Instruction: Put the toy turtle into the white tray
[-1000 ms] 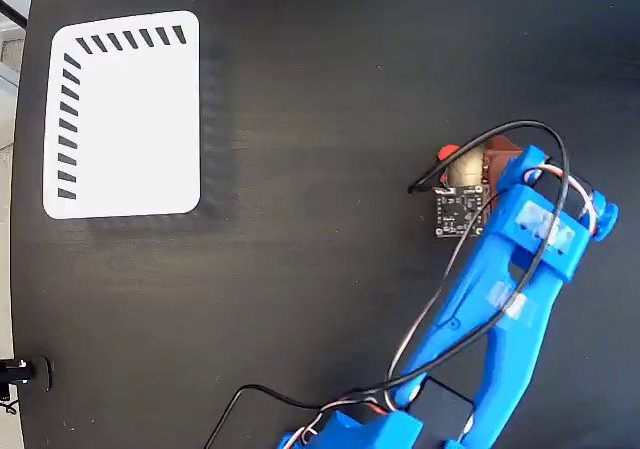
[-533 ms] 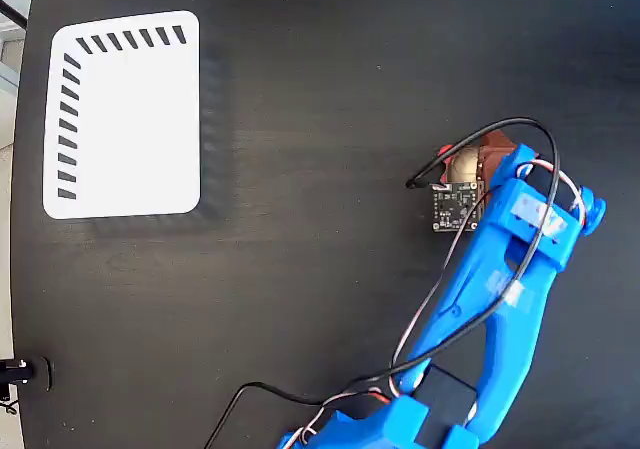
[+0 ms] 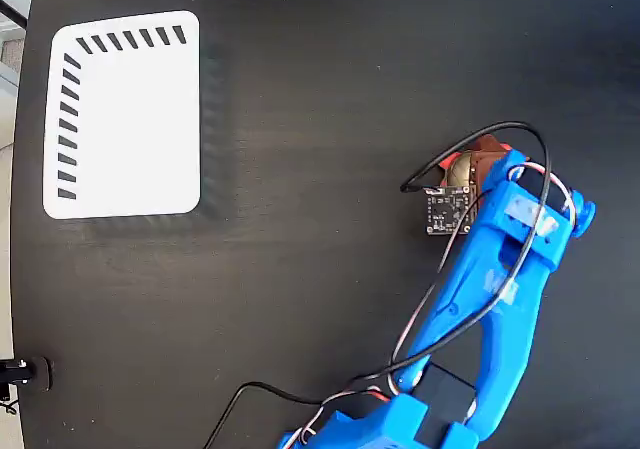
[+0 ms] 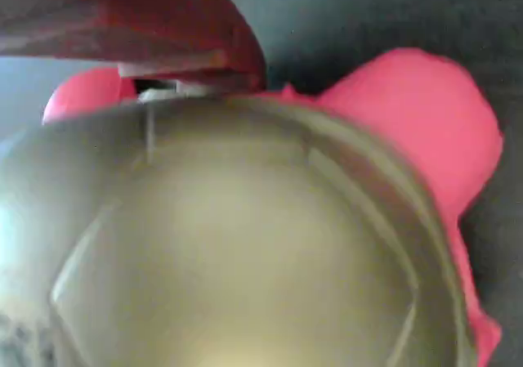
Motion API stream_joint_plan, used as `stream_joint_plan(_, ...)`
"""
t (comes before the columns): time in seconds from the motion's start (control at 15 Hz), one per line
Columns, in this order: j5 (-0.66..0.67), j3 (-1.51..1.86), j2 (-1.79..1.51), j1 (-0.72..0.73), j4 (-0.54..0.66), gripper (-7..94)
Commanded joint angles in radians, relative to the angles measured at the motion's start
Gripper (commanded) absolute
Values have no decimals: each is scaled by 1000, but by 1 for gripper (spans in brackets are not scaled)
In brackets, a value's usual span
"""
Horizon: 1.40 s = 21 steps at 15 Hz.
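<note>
Sitting under the blue arm (image 3: 500,279), toy turtle (image 3: 458,172) fills the wrist view; jaws' state unclear, white tray (image 3: 125,114) far left.

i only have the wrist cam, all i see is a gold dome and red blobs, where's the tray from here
Observer: In the fixed view the white tray lies at the upper left of the black table; the toy turtle sits far off at the right.
Operator: anything in the tray already
Observer: No, its white surface is bare; only black stripes run along its top and left edges.
Operator: anything between turtle and tray
Observer: Just bare table between them in the fixed view. A black cable loops over the turtle by the blue arm.
Operator: do i have it gripped
Observer: I can't tell; the arm hides the gripper there.
</note>
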<state>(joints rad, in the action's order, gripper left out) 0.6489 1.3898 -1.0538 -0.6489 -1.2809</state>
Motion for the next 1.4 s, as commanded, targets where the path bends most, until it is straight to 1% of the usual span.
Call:
stream_joint_plan(0.0,-9,-5,-37,-8,3,34)
stream_joint_plan(0.13,-46,-5,-40,-6,20,4)
stream_joint_plan(0.2,-66,-9,-44,-5,20,0)
stream_joint_plan(0.33,-106,-26,-84,5,-5,0)
stream_joint_plan(0.4,-140,-55,-123,14,-49,0)
stream_joint_plan(0.53,-233,-166,-213,55,-201,0)
stream_joint_plan(0.6,-284,-199,-281,87,-247,0)
stream_joint_plan(0.67,-311,-195,-367,132,-261,0)
stream_joint_plan(0.87,-410,-327,-491,319,-390,0)
stream_joint_plan(1.07,-537,-423,-522,574,-483,0)
stream_joint_plan(1.2,-615,-460,-495,726,-485,0)
stream_joint_plan(1.33,-666,-540,-420,848,-480,0)
